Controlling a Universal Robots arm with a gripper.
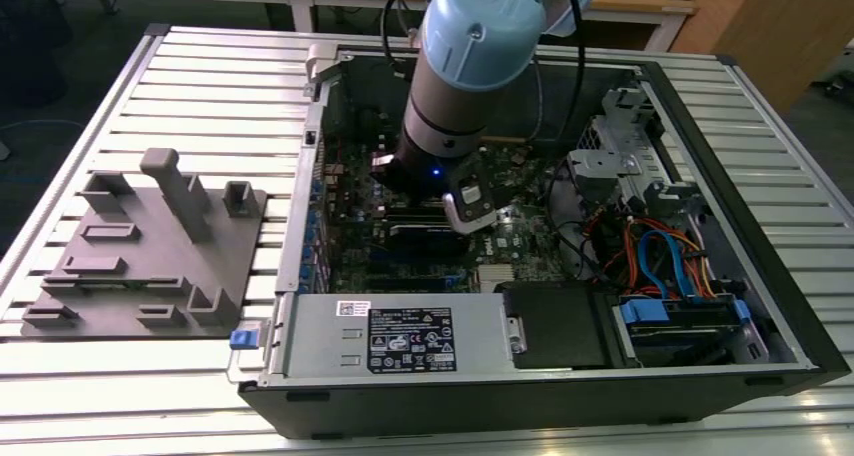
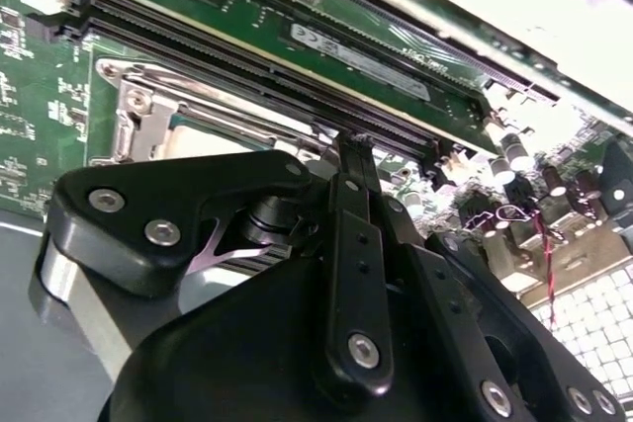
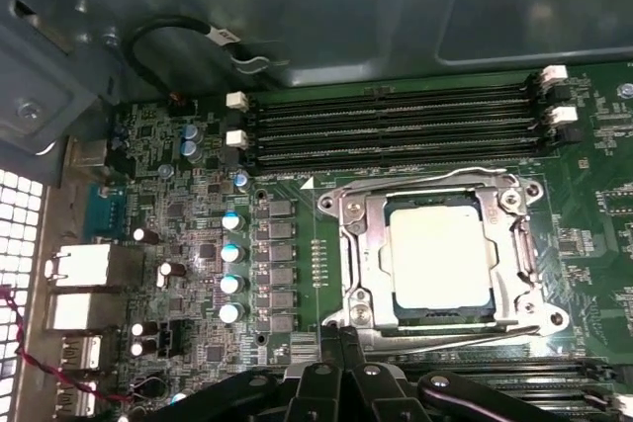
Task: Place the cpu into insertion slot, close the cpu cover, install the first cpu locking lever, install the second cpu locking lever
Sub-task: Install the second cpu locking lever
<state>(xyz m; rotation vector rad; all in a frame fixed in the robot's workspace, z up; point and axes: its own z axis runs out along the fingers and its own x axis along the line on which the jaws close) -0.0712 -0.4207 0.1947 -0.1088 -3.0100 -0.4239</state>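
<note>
1. A slatted metal bench [image 1: 134, 76] carries an open computer case [image 1: 747, 306]; wooden furniture is seen behind it in the exterior view.
2. A grey fixture plate [image 1: 134, 266] with upright blocks lies on the bench toward the exterior view's left, just beside the case and apart from the arm.
3. The arm [image 1: 467, 56] reaches down into the case, over the green motherboard [image 3: 188, 234].
4. In the first wrist view, the cpu [image 3: 440, 249] is seen seated flat in the insertion slot [image 3: 381, 315], silver top upward.
5. The cpu cover [image 3: 361, 234] is seen lying down around the cpu as a silver frame, the chip showing through its window.
6. A thin wire lever [image 3: 425, 177] runs along a socket edge beside memory slots [image 3: 396, 126]; whether it is latched cannot be told.
7. The gripper [image 3: 341, 343] is placed low at a socket edge beside memory slots. Its black linkage is noted in both wrist views.
8. In the second wrist view the fingers [image 2: 353, 160] appear pressed close together into one narrow tip at the socket frame; nothing is seen between them.
9. Contact between tip and frame cannot be confirmed.
</note>
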